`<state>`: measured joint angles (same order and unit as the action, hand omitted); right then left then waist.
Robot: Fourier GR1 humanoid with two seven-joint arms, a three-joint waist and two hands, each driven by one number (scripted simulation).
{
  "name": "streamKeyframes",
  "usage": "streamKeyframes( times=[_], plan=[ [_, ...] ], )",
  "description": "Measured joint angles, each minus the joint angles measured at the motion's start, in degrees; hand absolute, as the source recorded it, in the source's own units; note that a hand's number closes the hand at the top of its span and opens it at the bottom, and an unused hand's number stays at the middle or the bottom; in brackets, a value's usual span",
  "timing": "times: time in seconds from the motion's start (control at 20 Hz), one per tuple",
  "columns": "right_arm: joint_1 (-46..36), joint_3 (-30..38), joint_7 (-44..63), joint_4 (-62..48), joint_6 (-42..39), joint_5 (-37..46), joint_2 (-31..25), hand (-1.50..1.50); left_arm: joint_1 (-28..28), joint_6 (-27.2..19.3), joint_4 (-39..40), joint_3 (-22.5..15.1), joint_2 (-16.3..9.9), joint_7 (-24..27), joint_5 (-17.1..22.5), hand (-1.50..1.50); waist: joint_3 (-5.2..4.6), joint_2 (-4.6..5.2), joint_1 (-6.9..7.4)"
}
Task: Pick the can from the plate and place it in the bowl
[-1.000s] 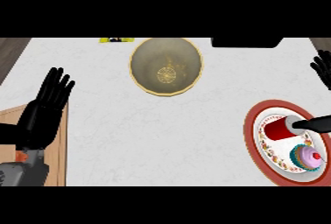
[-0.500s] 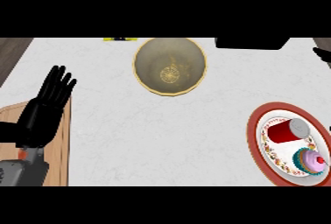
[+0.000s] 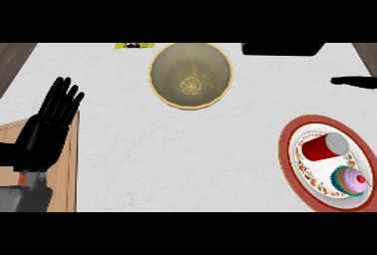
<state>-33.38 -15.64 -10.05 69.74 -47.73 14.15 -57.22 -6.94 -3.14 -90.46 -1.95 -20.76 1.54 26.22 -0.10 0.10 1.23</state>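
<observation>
A red can (image 3: 322,148) with a silver end stands upright on the red-rimmed plate (image 3: 288,149) at the right. The tan bowl (image 3: 157,74) stands at the top centre, with a yellow pattern on its bottom. Only a black sliver of my right hand (image 3: 353,80) pokes in from the right edge, above the plate and well apart from the can. At the left edge my left hand (image 3: 48,127) rests open, fingers up, far from both bowl and plate.
A pink-frosted cupcake (image 3: 350,180) shares the plate just below the can. A wooden board (image 3: 70,164) lies under my left forearm. A black object (image 3: 283,48) and a small yellow item (image 3: 134,46) sit at the counter's far edge.
My right hand, over the can one second ago, has pulled off the plate to the right edge. The can still stands on the plate. The left hand has stayed put.
</observation>
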Motion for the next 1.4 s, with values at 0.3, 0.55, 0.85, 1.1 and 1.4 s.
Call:
streamKeyframes(
  times=[0.3,0.55,0.85,1.1,1.4],
  plan=[
    [0.68,2.86,3.30,1.83,-3.52,1.81,2.81,-1.50,-0.29,1.10,0.73,2.30,0.45,-0.51,-0.42,0.00,0.06,-0.11,-0.86],
    [5.31,5.32,4.87,5.40,-3.92,3.40,5.48,-1.50,-0.04,1.73,0.41,3.44,1.17,-1.11,-1.26,0.00,0.08,-0.14,-1.17],
    [11.32,7.81,1.40,7.52,0.43,8.52,7.24,-1.50,0.08,2.96,0.72,4.56,2.16,-1.36,-1.98,0.00,0.10,-0.15,-1.29],
    [16.04,9.65,-4.00,8.32,5.94,12.86,8.70,-1.50,0.25,3.55,0.14,5.62,2.58,-1.92,-2.56,0.00,0.11,-0.13,-1.29],
    [17.80,10.89,-8.34,6.73,9.75,18.24,12.08,-1.50,0.46,4.30,-0.10,6.35,3.94,-2.19,-3.93,0.00,0.10,-0.11,-1.16]
  ],
)
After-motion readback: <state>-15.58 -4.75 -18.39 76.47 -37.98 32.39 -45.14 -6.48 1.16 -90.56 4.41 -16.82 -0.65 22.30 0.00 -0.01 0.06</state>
